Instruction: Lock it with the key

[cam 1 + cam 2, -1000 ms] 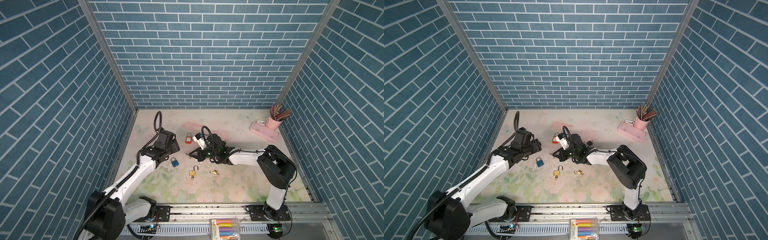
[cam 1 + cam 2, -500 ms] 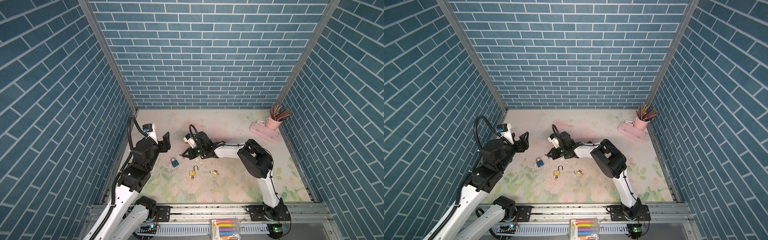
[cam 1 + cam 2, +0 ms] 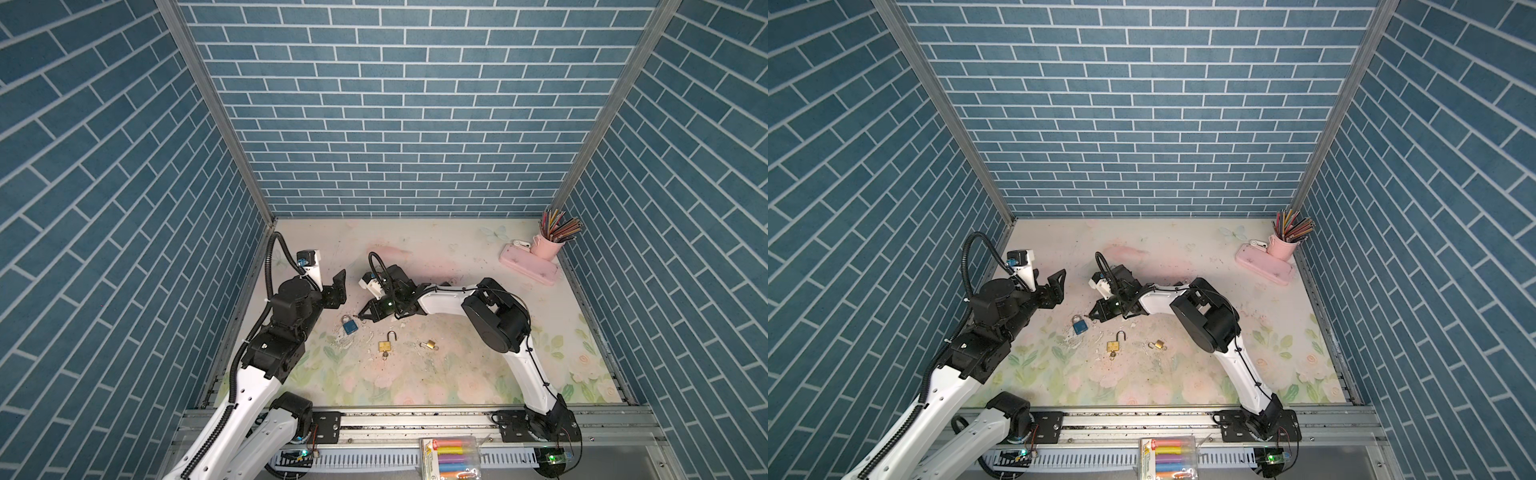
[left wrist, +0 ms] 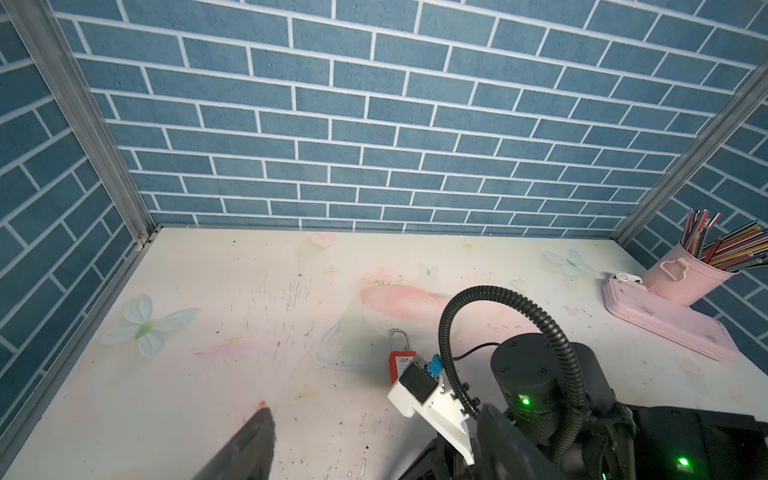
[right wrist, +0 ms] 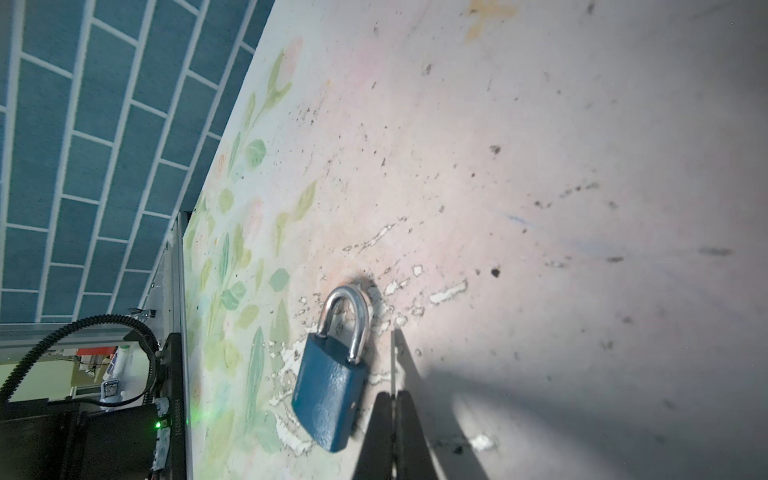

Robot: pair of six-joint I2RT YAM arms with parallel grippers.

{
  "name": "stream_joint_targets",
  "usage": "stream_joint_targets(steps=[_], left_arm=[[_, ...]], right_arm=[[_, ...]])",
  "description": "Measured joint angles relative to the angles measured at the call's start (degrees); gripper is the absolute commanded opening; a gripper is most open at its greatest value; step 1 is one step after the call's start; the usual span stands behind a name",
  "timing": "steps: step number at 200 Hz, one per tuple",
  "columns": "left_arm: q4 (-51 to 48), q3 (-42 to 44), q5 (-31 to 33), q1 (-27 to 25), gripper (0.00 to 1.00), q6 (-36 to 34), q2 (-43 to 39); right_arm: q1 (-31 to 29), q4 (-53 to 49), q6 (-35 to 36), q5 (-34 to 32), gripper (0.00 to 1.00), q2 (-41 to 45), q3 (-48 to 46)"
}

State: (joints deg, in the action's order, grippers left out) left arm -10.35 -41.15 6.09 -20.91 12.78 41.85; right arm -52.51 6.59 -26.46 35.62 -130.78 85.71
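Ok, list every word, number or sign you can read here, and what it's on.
Nothing can be read for certain.
On the red padlock, white label: print too small.
On the marker pack, yellow label: too blurred.
Right wrist view, sticker on the black arm part: a row of characters, too blurred to quote.

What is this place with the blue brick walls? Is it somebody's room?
Probably a robot practice booth, not a home. A left arm and right arm are bolted to a metal rail, brick-print panels box in a flowery table, and a blue padlock lies on it.
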Motion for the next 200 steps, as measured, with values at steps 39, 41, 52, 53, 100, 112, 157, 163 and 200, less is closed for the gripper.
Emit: stream_joint_targets(steps=[39,41,52,53,100,112,157,163,200], left_arm=[[0.0,0.1,0.0,0.0,0.77,-0.3,0.0],[0.1,0.2,0.0,0.0,0.77,-0.3,0.0],[0.2,0.3,0.0,0.0,0.77,-0.4,0.0],[0.2,0.3,0.0,0.0,0.77,-0.4,0.0],[0.2,0.4,0.2,0.0,0.79,-0.5,-0.1],[0.2,0.4,0.3,0.0,0.79,-0.5,-0.1],[0.0,0.4,2.4,0.0,0.87,-0.2,-0.6],[0.0,0.4,2.7,0.0,0.87,0.0,-0.8],[-1.2,0.4,7.0,0.0,0.87,4.3,-1.6]], right_arm=[[-0.1,-0.8,0.2,0.7,0.04,-1.0,1.4],[-0.1,-0.8,0.2,0.7,0.05,-1.0,1.6],[-0.2,-1.0,0.4,0.8,0.08,-1.4,2.1],[-0.2,-1.0,0.4,0.9,0.09,-1.4,2.1],[-0.5,-1.8,1.4,1.1,0.25,-1.6,2.5],[-0.5,-1.8,1.3,1.1,0.28,-1.6,2.6],[-0.5,-2.8,1.4,-1.6,0.42,-0.3,2.6],[-0.5,-3.3,1.4,-2.4,0.45,0.2,2.6],[-0.2,-5.8,2.4,-8.9,0.54,7.1,0.3]])
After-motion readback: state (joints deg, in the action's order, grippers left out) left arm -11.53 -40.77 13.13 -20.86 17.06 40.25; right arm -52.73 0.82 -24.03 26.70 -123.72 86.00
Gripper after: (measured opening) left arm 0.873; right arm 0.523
